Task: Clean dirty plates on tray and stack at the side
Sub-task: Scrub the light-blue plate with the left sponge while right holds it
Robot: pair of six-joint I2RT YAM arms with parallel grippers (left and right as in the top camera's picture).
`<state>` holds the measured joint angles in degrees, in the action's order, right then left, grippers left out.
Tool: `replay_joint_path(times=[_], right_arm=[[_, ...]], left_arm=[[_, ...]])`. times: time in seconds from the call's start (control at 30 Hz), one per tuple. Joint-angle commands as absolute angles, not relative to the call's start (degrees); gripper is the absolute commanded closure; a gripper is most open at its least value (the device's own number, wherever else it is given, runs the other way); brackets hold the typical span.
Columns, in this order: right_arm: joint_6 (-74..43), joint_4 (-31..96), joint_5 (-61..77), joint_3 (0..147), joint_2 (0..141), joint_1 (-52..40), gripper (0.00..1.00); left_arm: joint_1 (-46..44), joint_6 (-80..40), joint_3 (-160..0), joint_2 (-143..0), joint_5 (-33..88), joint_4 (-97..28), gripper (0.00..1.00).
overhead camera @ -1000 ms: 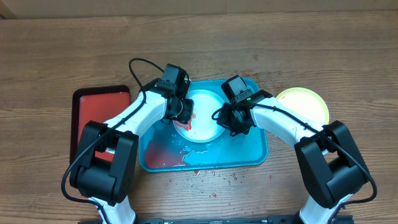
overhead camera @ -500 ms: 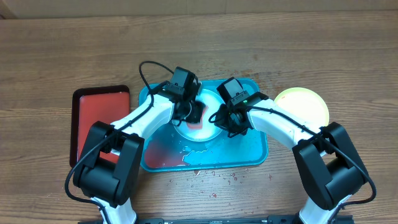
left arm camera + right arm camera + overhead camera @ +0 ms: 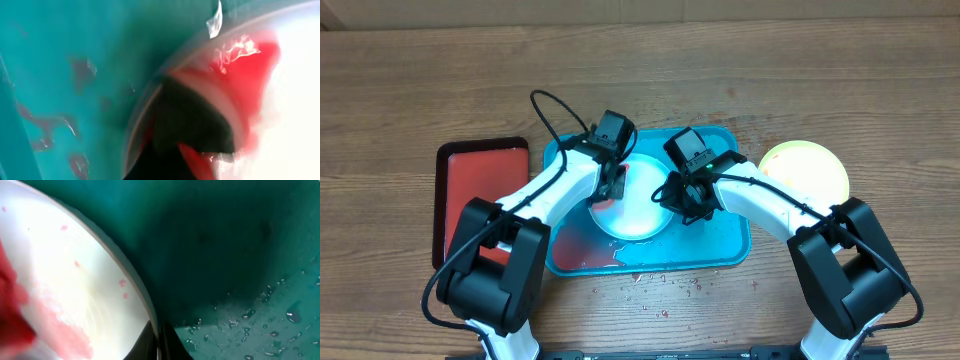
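A white plate [image 3: 642, 208] lies in the cyan tray [image 3: 720, 250]. My right gripper [image 3: 676, 198] is shut on its right rim; the right wrist view shows the fingers [image 3: 159, 345] either side of the rim, with the plate [image 3: 65, 280] over the wet tray [image 3: 240, 245]. My left gripper [image 3: 612, 188] is at the plate's left edge, shut on a dark sponge [image 3: 195, 125] that presses on red sauce on the plate [image 3: 290, 75]. The lime green plate [image 3: 810, 165] sits on the table to the right of the tray. The white/pinkish plate is the one in the cyan tray.
A red tray [image 3: 480, 180] with a dark rim lies left of the cyan tray. Reddish water pools on the cyan tray's left floor [image 3: 582, 240]. Droplets and crumbs [image 3: 665, 285] dot the table in front of it.
My left gripper has swept from the plate's left side to its middle and back to the left edge. The red smear on the plate has shrunk. The right gripper has stayed on the rim.
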<state>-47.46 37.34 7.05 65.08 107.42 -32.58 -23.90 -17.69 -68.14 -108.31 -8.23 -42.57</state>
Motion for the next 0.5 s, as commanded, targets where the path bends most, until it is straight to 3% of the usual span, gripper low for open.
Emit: replay_joint_path(times=[0.0, 0.1, 0.2, 0.3, 0.43, 0.47], right_arm=[[-47.99, 37.95, 4.62, 63.75, 107.50, -32.03, 0.96], [-47.99, 38.26, 5.69, 63.75, 107.50, -32.03, 0.96], [-47.99, 39.13, 5.67, 63.75, 107.50, -32.14, 0.96], [-48.01, 39.31, 5.72, 63.75, 107.50, -32.14, 0.96], [-48.01, 39.27, 5.67, 63.75, 107.50, -32.14, 0.96], [-47.99, 39.29, 5.67, 63.75, 107.50, -32.14, 0.96]], left_arm=[[-23.29, -3.03, -66.19, -109.40, 21.71, -48.90, 0.96], [-23.29, 1.96, -66.19, -109.40, 32.23, -44.05, 0.95], [-23.22, -3.60, -66.19, -109.40, 26.98, -34.41, 0.96], [-23.22, -9.78, -66.19, -109.40, 14.57, -27.07, 0.96], [-23.22, -26.24, -66.19, -109.40, -24.10, -26.44, 0.96], [-23.18, -26.63, -66.19, -109.40, -26.57, -27.70, 0.96]])
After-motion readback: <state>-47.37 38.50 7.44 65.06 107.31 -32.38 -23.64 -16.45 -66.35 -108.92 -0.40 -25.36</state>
